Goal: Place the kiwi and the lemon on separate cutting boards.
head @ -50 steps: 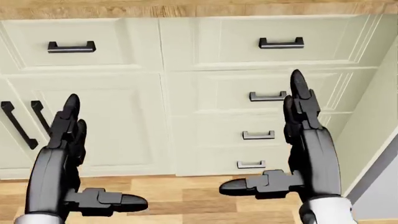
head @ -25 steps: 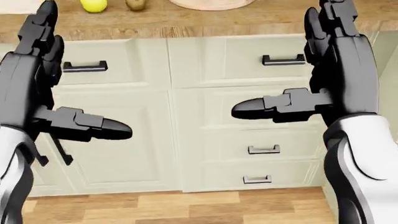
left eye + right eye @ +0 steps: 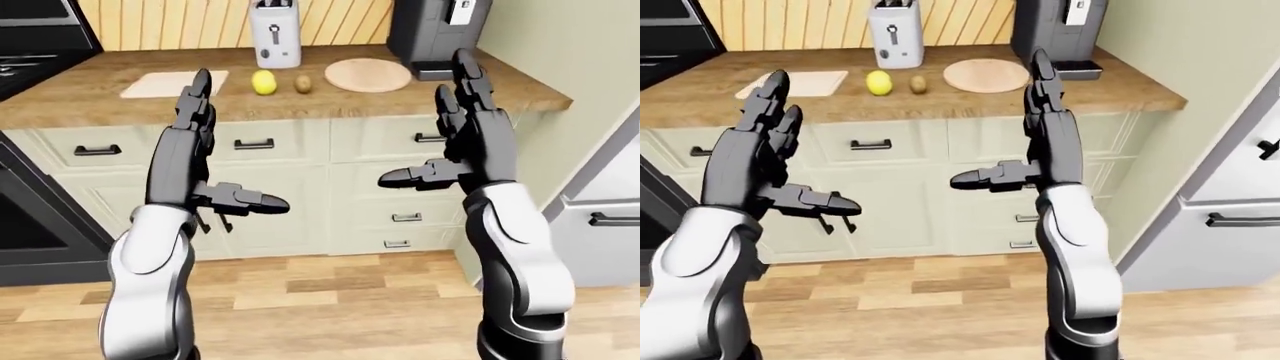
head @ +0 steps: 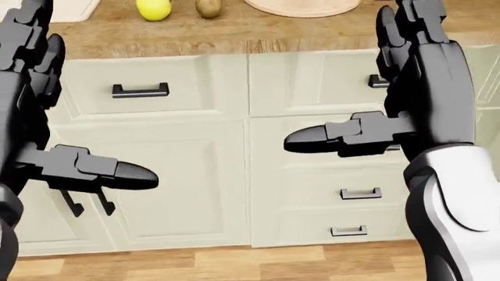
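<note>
Kiwi [image 3: 302,83] and lemon [image 3: 263,82] lie side by side on the far bench [image 3: 480,90] between two cutting boards, small, light, likely rolling, best gripped around the middle; left robot hand [image 3: 205,161] and right robot hand [image 3: 455,139] hover empty, fingers spread.

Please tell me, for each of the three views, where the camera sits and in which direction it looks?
Left-eye view: on the head, facing the counter with lemon, kiwi, toaster and two boards, one rectangular, one round; both arms and open robot hands, left and right, show.
Head view: on the head, tilted lower at the drawers; the counter edge with lemon, kiwi and parts of both boards, and both robot hands show.
Right-eye view: beside the left eye, nearly the same picture.
Shared: lemon, kiwi and both robot hands appear in all three.
</note>
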